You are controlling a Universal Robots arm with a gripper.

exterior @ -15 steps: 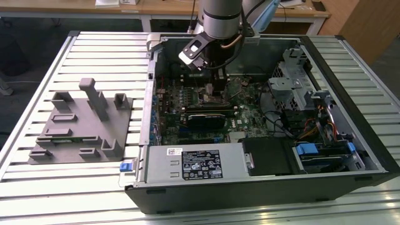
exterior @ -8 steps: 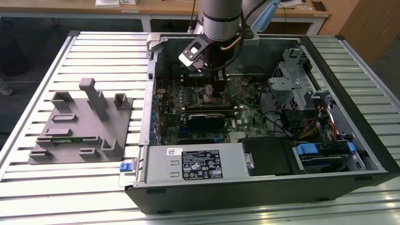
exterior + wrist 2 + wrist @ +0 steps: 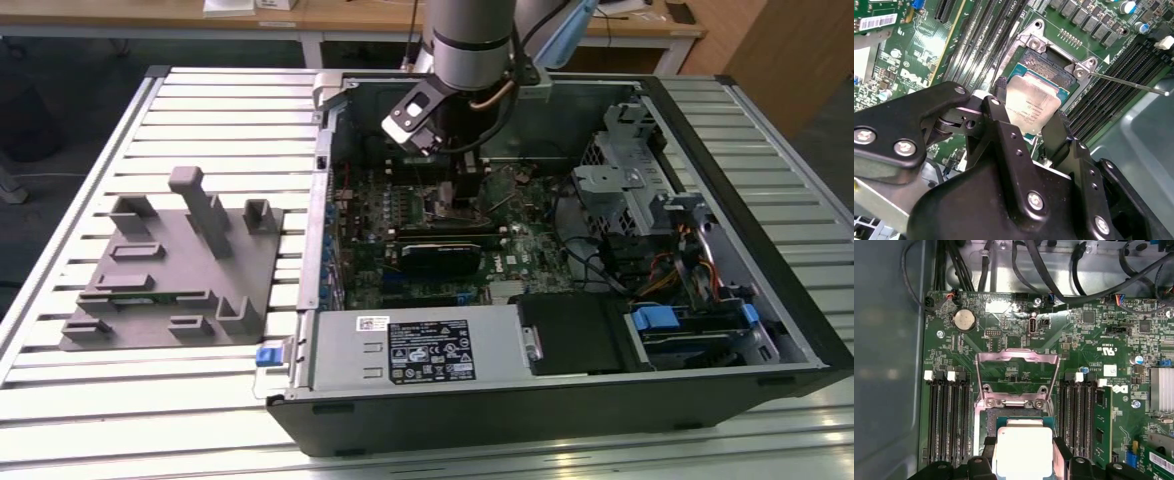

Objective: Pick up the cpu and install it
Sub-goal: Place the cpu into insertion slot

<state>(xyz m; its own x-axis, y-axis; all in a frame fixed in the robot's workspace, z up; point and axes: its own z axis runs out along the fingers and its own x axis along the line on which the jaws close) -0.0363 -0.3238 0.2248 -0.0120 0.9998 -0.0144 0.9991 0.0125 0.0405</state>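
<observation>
The cpu [image 3: 1034,102], clamped in the claw [image 3: 450,190] at the exterior view's upper centre, is over the open socket [image 3: 1049,64]; installation step in hand, seating judged to demand square, level alignment.

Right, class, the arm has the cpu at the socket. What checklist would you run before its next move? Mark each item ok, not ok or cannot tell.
1. Grip: the gripper is shut on the cpu, with a finger on each of two opposite edges: ok.
2. Access: the plate stands raised off the socket: ok.
3. The lever is swung out to the side: ok.
4. The cpu is over the socket opening: ok.
5. The cpu's edges are square with the socket: cannot tell.
6. The cpu is seated flat: cannot tell.
</observation>
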